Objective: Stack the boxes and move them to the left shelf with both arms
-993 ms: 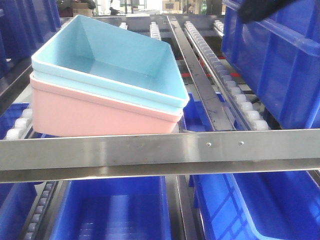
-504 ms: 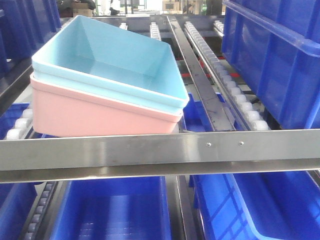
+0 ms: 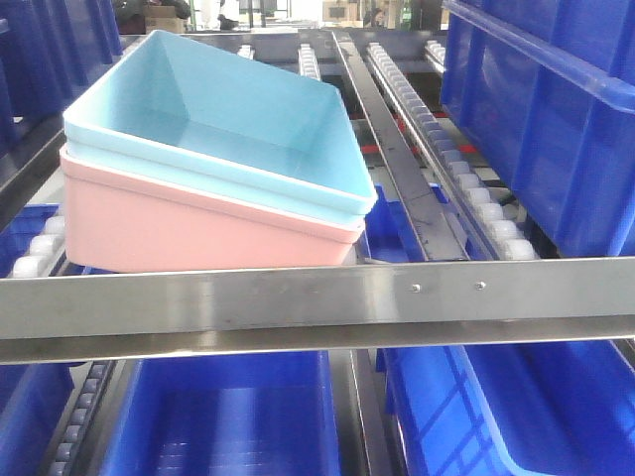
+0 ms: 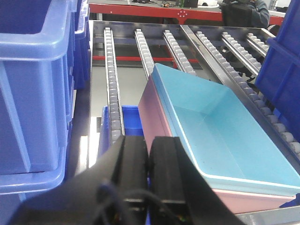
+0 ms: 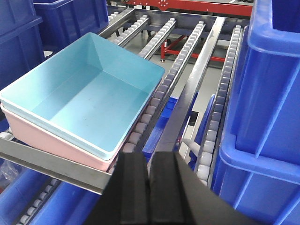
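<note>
The sky-blue box (image 3: 228, 124) sits nested inside the salmon-pink box (image 3: 189, 223), both resting on the left shelf rollers (image 3: 40, 243) behind the steel front rail (image 3: 298, 302), turned at an angle to it. In the left wrist view the blue box (image 4: 220, 126) and pink box (image 4: 157, 105) lie ahead and right of my left gripper (image 4: 149, 140), which is shut and empty. From the right wrist, the blue box (image 5: 89, 93) over the pink box (image 5: 42, 136) lies ahead and left of my right gripper (image 5: 149, 159), shut with nothing in it. Neither gripper touches the boxes.
Large dark blue ribbed crates stand on the right (image 3: 546, 119) and left (image 4: 33, 84) of the shelf. More blue bins (image 3: 228, 416) sit on the level below the rail. Roller tracks (image 5: 185, 61) run back toward a red frame (image 4: 154, 9).
A dark arm tip seen at the upper right of the front view one second ago has left that view. The stacked boxes have not moved.
</note>
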You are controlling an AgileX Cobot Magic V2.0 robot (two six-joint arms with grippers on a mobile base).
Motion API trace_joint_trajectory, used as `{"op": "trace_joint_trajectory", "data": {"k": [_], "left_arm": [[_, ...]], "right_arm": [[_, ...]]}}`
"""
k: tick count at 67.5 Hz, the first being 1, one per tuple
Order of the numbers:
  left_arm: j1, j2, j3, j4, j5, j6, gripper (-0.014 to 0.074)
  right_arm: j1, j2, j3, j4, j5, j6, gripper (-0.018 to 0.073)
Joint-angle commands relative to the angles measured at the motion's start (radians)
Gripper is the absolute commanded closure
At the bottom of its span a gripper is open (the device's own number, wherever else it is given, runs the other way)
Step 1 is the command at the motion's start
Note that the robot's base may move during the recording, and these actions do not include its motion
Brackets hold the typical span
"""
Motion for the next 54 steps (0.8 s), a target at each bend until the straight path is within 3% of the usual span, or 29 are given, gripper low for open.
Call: {"op": "trace_joint_trajectory", "data": {"k": [1,21,39,50,54], "left_arm": [[0.002,0.005,-0.031,-0.001,-0.087,0.0,0.0598],[0.012,-0.023,0.017,-0.001,-0.113,0.0,0.0598],[0.19,-0.271,0.382,-0.047,-0.31,0.0,0.0598],[0.282,-0.456,0.58,-0.055,-0.33,0.0,0.0598],[0.297,-0.443,0.606,-0.059,-0.342,-0.002,0.0598]], "right_arm": [[0.001,0.006,-0.028,-0.013,-0.082,0.002,0.0508],[0.001,0.006,-0.028,-0.013,-0.082,0.002,0.0508],[0.001,0.006,-0.028,-0.013,-0.082,0.002,0.0508],[0.001,0.006,-0.028,-0.013,-0.082,0.002,0.0508],[0.001,0.008,-0.028,-0.013,-0.079,0.002,0.0508]]}}
